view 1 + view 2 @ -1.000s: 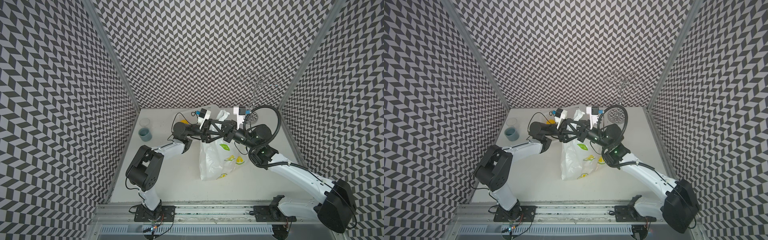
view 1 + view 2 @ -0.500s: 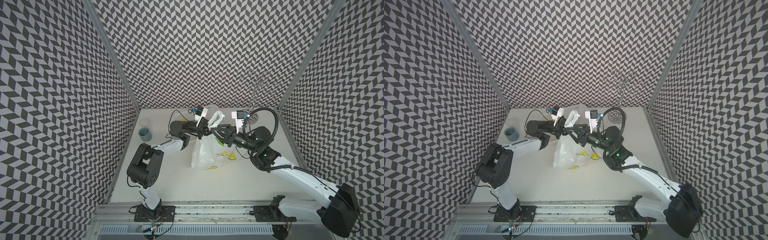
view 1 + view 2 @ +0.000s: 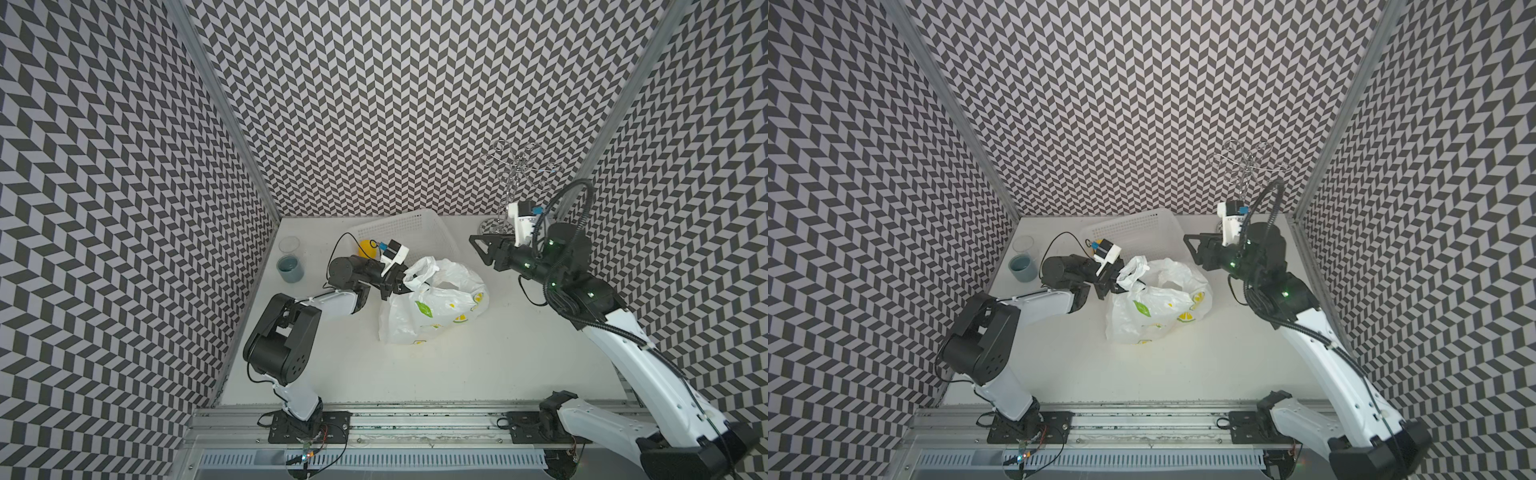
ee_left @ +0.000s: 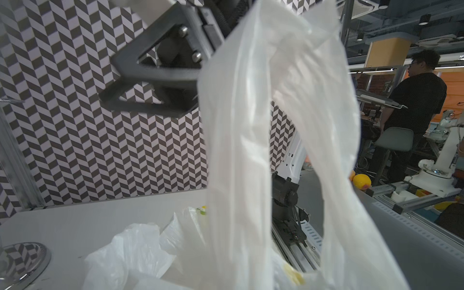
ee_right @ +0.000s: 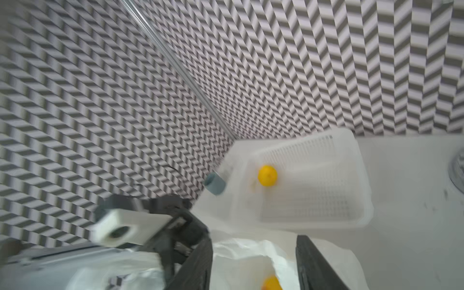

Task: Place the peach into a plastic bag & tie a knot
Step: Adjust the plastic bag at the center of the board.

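Our left gripper (image 3: 401,284) had its fingers pinched on one handle loop of the plastic bag (image 3: 436,305), which slumped on the table (image 3: 457,365) near the basket (image 3: 399,226). Our right gripper (image 3: 478,248) hung spread and empty, apart from it. With only one loop held, the mouth could sag shut or the thin film slip free. We could not pick out the peach for certain.

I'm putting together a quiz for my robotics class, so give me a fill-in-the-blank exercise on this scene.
The left gripper is shut on one ___ loop of the plastic bag.
The right gripper is ___, clear of the bag.
The white basket holds one ___ fruit.
Missing words: handle, open, yellow.
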Controlling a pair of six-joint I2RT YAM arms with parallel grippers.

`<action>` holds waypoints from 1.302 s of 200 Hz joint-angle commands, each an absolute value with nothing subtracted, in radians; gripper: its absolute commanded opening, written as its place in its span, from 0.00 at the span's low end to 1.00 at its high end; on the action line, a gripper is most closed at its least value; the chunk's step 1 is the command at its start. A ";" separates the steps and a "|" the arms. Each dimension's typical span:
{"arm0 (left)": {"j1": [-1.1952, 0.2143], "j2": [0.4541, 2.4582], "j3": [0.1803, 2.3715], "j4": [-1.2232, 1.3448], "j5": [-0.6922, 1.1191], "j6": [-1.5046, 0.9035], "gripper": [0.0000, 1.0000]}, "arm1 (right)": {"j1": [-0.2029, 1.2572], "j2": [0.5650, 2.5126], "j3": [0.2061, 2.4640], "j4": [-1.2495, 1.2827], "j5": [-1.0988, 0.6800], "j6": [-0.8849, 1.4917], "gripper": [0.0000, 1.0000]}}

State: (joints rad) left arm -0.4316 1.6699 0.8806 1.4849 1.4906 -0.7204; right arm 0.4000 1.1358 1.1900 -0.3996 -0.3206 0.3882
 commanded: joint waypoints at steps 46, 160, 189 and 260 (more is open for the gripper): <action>-0.501 1.477 1.101 -0.135 1.374 0.650 0.00 | 0.634 1.311 1.310 -0.784 -0.046 0.281 0.54; -0.469 1.425 1.005 0.059 1.392 0.524 0.00 | 0.769 1.161 1.138 -0.727 -0.119 0.561 0.50; -0.480 1.413 1.002 0.080 1.394 0.501 0.00 | 0.781 1.240 1.139 -0.670 -0.061 0.553 0.51; -0.493 1.392 0.976 0.101 1.412 0.476 0.00 | 0.782 1.369 1.044 -0.268 0.250 0.653 0.57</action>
